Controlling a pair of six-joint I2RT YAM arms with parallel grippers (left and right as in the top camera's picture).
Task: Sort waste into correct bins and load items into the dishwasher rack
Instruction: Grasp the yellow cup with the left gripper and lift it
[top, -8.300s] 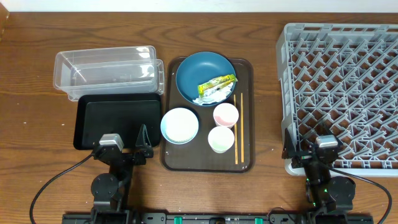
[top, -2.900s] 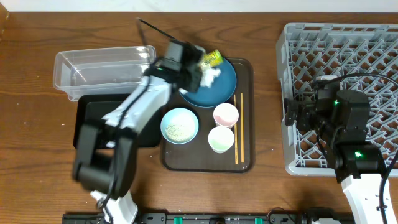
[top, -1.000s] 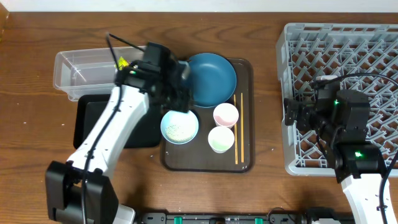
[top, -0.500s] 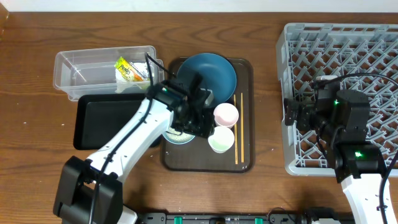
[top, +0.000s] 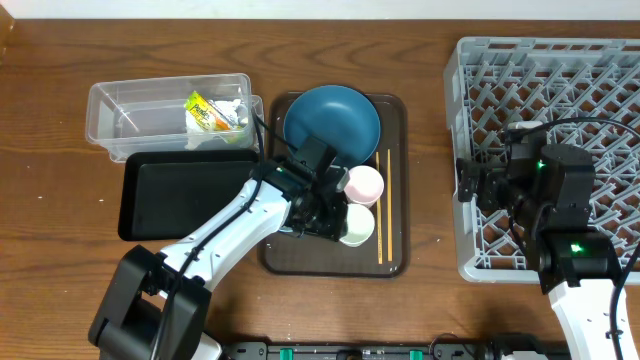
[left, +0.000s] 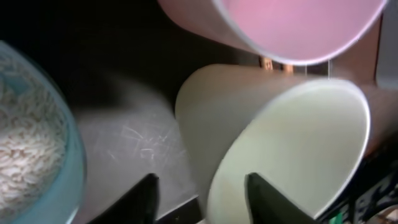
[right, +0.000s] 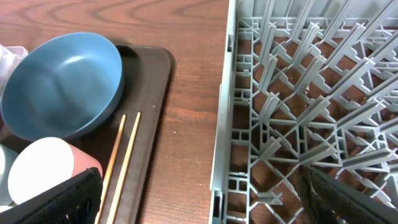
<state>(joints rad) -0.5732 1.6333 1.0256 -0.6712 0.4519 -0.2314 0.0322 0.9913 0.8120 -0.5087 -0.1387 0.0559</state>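
Observation:
My left gripper (top: 335, 218) is low over the brown tray beside the small green cup (top: 357, 226). In the left wrist view its jaws are open and straddle the green cup's (left: 280, 155) wall: one finger is outside it with a gap, the other is over its inside. The pink cup (left: 280, 25) sits just beyond, and the pale blue bowl (left: 31, 143) holds rice grains. The yellow-green wrapper (top: 210, 110) lies in the clear tub (top: 130, 100). The dark blue dish (top: 332, 125) is empty. My right gripper (right: 208, 199) hangs open at the grey rack's (top: 550, 150) left edge.
The black tray (top: 180, 195) lies in front of the clear tub, left of the brown serving tray (top: 395, 250). Two chopsticks (top: 383, 210) lie along the brown tray's right side. My left arm crosses the black tray's corner and hides most of the bowl from above.
The wrapper has been let go into the clear tub. My left arm swung right and down to the green cup, and its jaws have narrowed. The right arm has risen and shifted a little.

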